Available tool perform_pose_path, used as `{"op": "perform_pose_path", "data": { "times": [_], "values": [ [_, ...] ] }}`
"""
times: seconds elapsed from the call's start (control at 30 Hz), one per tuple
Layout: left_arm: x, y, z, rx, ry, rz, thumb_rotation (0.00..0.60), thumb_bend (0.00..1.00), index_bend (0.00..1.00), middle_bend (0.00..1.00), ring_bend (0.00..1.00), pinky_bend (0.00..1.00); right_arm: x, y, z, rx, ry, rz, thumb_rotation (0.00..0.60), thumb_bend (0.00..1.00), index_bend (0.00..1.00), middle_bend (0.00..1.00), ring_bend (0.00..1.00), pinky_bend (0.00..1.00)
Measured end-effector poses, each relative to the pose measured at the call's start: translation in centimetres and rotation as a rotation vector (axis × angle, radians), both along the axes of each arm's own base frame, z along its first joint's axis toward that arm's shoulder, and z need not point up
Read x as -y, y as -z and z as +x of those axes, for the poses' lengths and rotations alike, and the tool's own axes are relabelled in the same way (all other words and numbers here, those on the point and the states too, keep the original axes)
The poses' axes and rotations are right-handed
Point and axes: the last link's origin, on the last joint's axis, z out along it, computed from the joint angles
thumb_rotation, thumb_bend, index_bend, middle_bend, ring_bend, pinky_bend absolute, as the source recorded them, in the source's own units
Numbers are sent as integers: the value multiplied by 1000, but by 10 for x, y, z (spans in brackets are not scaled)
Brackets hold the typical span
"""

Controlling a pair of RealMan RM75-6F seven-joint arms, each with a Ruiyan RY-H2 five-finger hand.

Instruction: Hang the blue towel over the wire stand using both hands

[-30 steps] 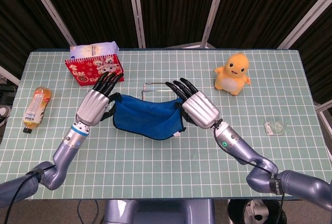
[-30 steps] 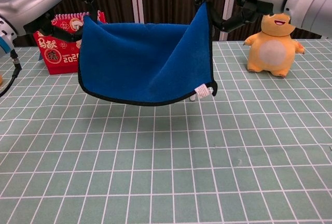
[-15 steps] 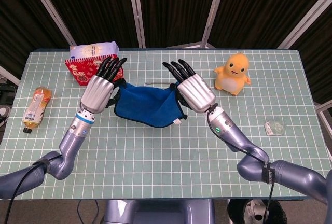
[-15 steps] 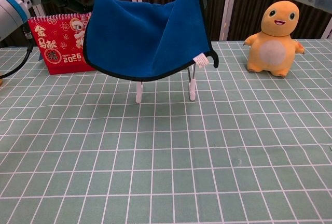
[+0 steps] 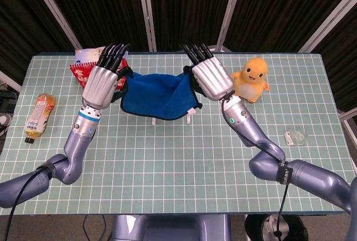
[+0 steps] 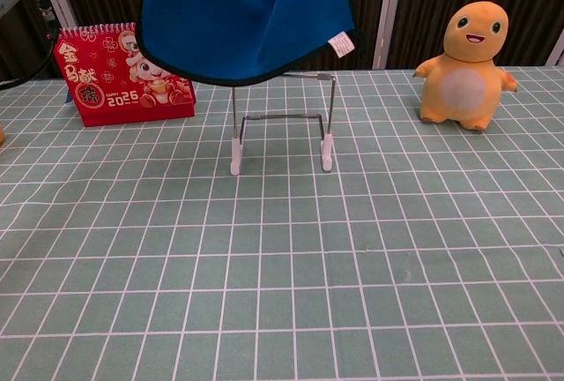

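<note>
The blue towel (image 5: 156, 99) now hangs well clear of the bench (image 5: 184, 163), stretched between the two hands: the left hand (image 5: 101, 85) grips one upper corner and the right hand (image 5: 208, 79) grips the other, with the cloth sagging between them. A second ago the towel's lower hem hung low enough to hide the wire stand (image 6: 282, 125) in the chest view; both hands have since risen and moved away from the robot, and the stand's legs and crossbar now show below the hem, its white feet on the bench. The hem seems to sit about level with the top wire, so I judge the lift nearly enough to clear it. What remains is carrying the towel across the top wire and lowering it. Beyond the left hand stands a red desk calendar (image 6: 123, 74); just past the right hand sits a yellow plush toy (image 5: 251, 79).
</note>
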Motion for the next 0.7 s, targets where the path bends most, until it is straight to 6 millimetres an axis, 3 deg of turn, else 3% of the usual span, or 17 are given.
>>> {"op": "perform_pose_path", "data": {
  "times": [0.23, 0.7],
  "values": [
    [-9, 4, -11, -10, -40, -7, 600, 556, 828, 0, 0, 0, 8, 12, -14, -22, 38, 20, 600, 626, 651, 0, 0, 0],
    [-18, 32, -52, -60, -129, -66, 600, 557, 828, 0, 0, 0, 15, 56, -54, -37, 118, 109, 600, 622, 651, 0, 0, 0]
  ]
}}
